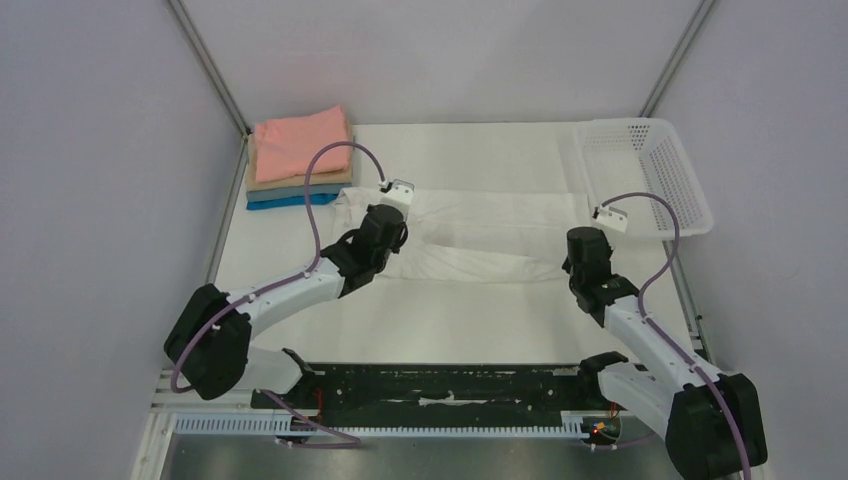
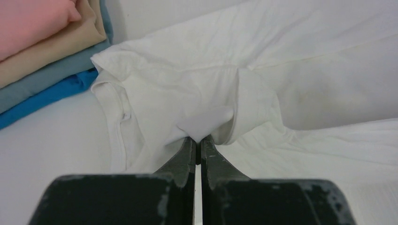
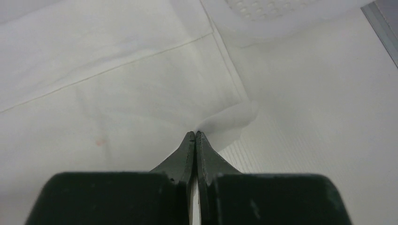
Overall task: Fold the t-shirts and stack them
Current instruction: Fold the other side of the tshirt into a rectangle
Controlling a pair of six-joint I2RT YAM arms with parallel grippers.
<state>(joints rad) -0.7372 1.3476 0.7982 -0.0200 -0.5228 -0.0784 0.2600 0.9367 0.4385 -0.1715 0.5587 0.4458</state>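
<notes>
White t-shirt (image 1: 480,235) flat at centre, long axis left-right, folded stack (image 1: 300,160) far left. Left gripper (image 2: 197,140) pinched closed on its left sleeve-end fold, right gripper (image 3: 195,135) closed on right hem corner; each arm nearest its own end.

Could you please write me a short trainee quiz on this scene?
1. True or false: the left gripper and the right gripper are each shut on the white shirt.
2. Which shirt tops the stack? A pink, B tan, C blue.
3. Fill in: the basket sits at the table's far ____ corner.
Key: 1 true; 2 A, the pink shirt; 3 right.
</notes>
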